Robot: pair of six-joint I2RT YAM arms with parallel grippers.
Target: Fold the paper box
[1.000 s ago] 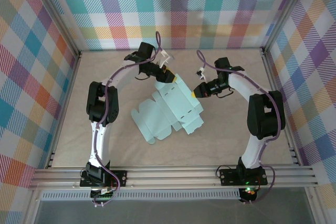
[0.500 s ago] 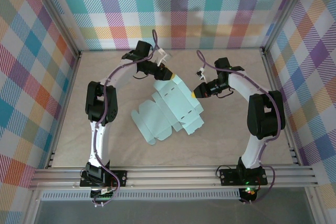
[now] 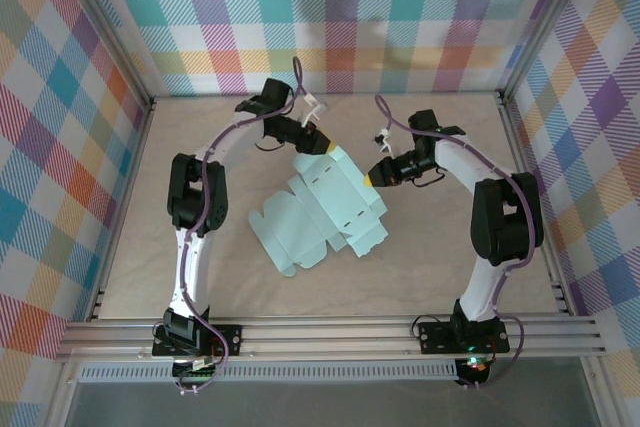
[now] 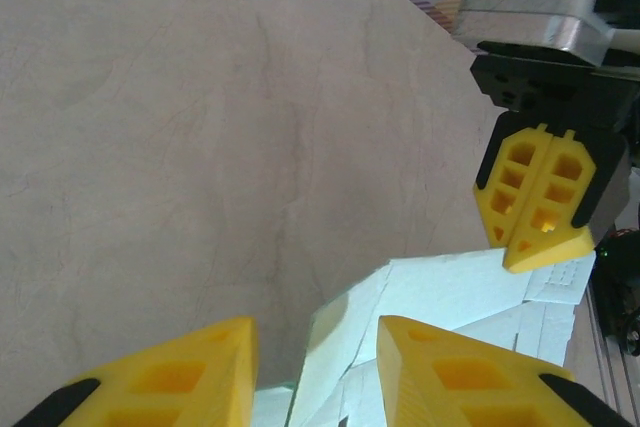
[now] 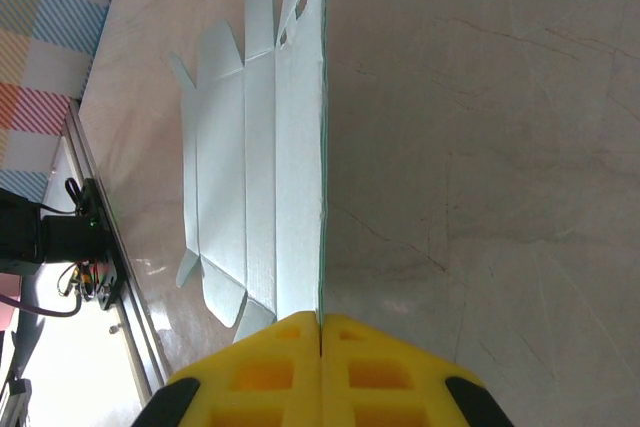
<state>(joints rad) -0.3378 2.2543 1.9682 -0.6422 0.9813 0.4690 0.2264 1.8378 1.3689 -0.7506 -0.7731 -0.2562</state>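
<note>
The paper box [image 3: 320,215] is a pale mint die-cut sheet lying mid-table, its far right part lifted. My right gripper [image 3: 371,178] is shut on its right edge. In the right wrist view the pinched card [image 5: 260,147] runs straight away from the closed yellow jaws of the right gripper [image 5: 322,319]. My left gripper [image 3: 323,146] sits at the sheet's far corner. In the left wrist view the left gripper [image 4: 315,325] is open, and a raised flap of the paper box [image 4: 450,287] stands between its spread fingers. The right gripper [image 4: 540,197] shows beyond it.
The beige table [image 3: 214,274] is walled by checkered panels on three sides. An aluminium rail [image 3: 330,332] holding both arm bases runs along the near edge. Bare surface lies left of and in front of the sheet.
The left gripper has closed slightly at the sheet's far corner. The right gripper and the sheet have stayed put.
</note>
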